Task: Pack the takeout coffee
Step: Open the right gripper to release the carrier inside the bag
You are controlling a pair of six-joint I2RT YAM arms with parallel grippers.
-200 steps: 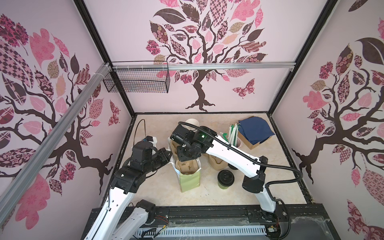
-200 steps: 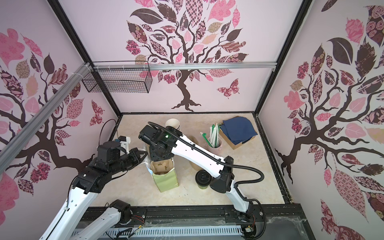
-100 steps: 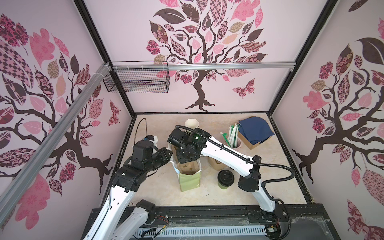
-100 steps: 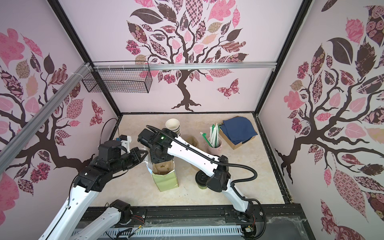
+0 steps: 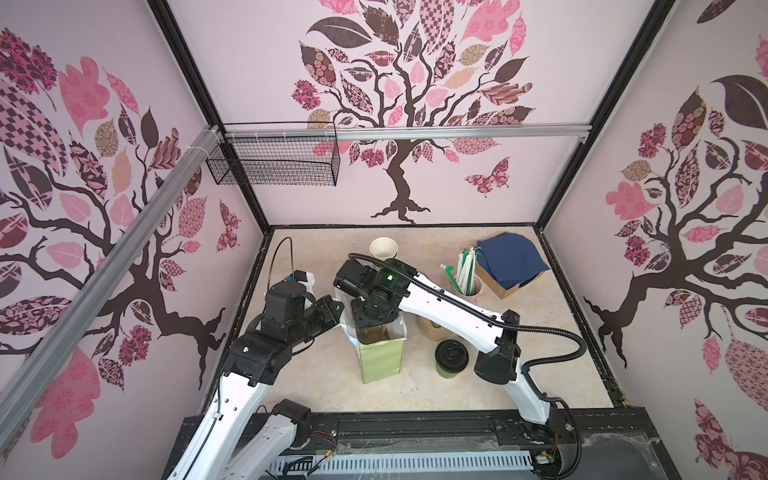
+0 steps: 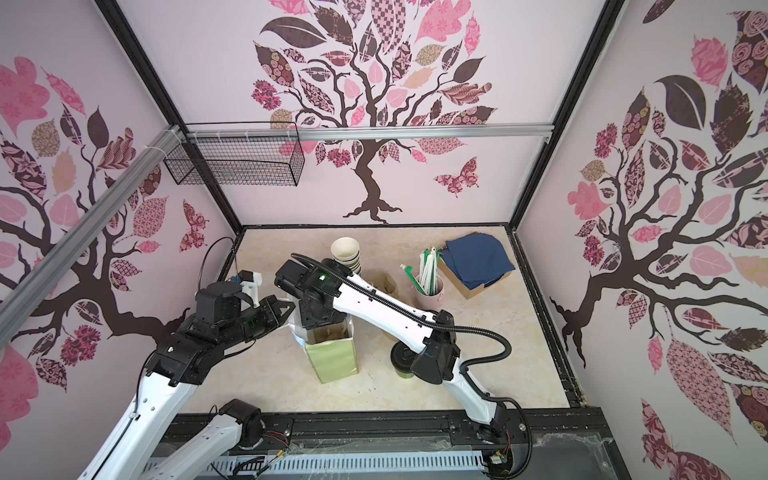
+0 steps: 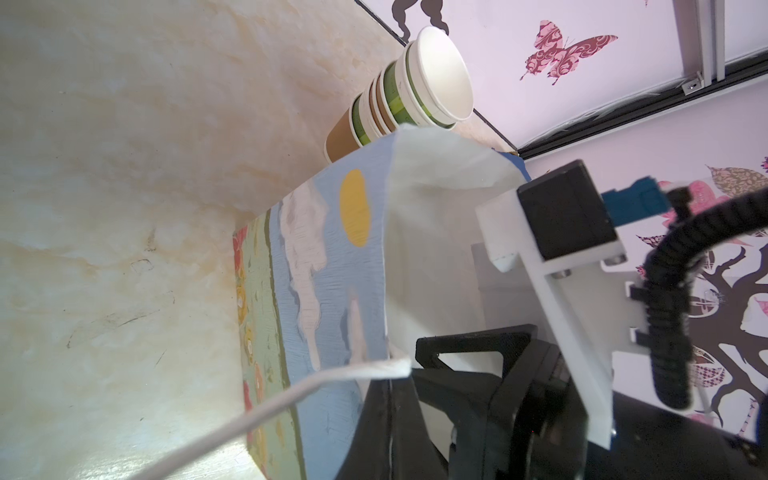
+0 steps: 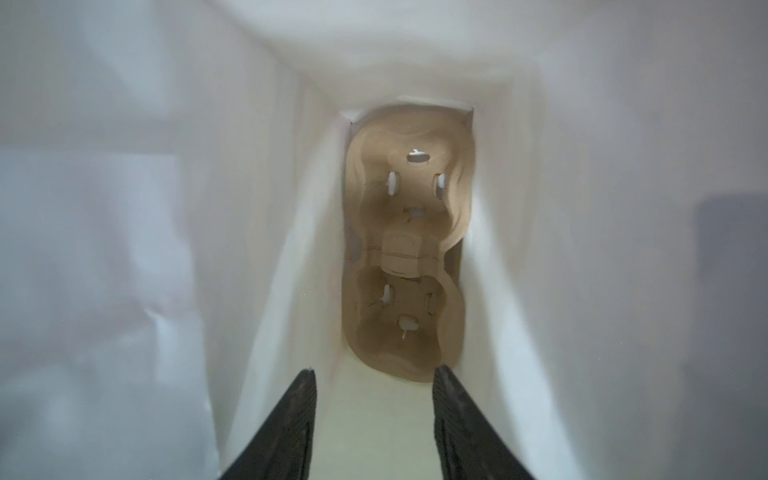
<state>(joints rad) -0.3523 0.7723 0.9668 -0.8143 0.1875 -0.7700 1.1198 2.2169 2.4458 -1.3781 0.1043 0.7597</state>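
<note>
So far only the cardboard carrier [image 8: 405, 249] is lying at the bottom of the paper bag [image 5: 382, 359]; the coffee cup [image 5: 451, 358] is standing outside it, toward the front edge of the table [image 5: 415, 395], not yet packed. The left gripper [image 5: 337, 309] is pinching the bag's rim; the right gripper [image 8: 374, 372] is reaching down into it, jaws apart and empty.
</note>
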